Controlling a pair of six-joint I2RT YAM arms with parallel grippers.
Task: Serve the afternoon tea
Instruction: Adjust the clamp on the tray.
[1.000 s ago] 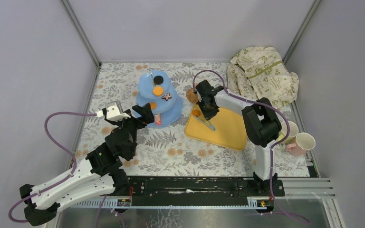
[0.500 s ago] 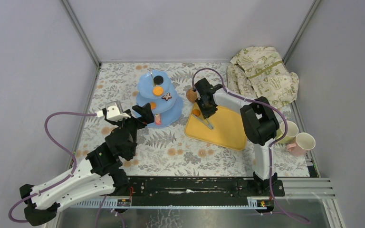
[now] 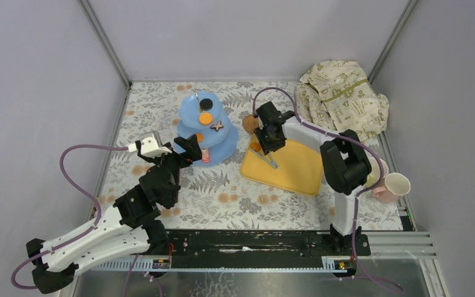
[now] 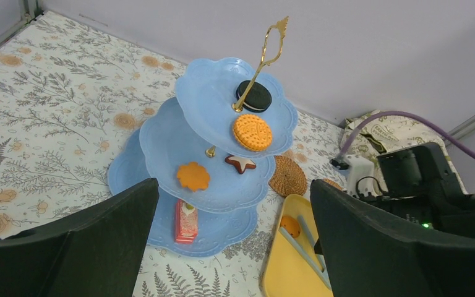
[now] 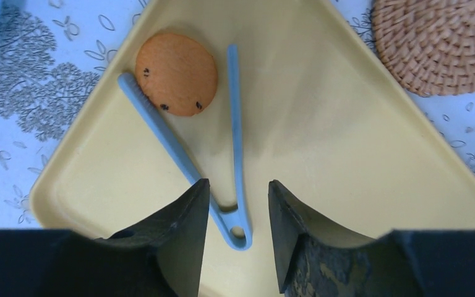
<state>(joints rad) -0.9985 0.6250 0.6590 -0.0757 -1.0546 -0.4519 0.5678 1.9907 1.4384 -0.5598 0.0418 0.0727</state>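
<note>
The light-blue three-tier stand [image 3: 205,131] stands at the back left and holds several toy pastries and biscuits, among them an orange biscuit [image 4: 252,132] and a red cake slice [image 4: 185,221]. My left gripper [image 4: 234,185] is open and empty, just short of the stand [image 4: 161,148]. My right gripper [image 5: 237,189] is open and hovers over the hinge end of the blue tongs [image 5: 161,129] in the yellow tray [image 5: 359,154]. An orange cookie [image 5: 176,74] lies between the tong arms. A woven coaster [image 5: 439,43] lies beside the tray. Two pale cups [image 3: 396,184] stand at the right edge.
The cream cloth with green print [image 3: 343,96] is bunched in the back right corner. The yellow tray [image 3: 297,173] sits right of the stand. Grey walls close in the floral table [image 3: 222,204] on three sides.
My right gripper has shifted slightly to the right over the tray's far-left corner. The left arm has barely moved. No object has moved.
</note>
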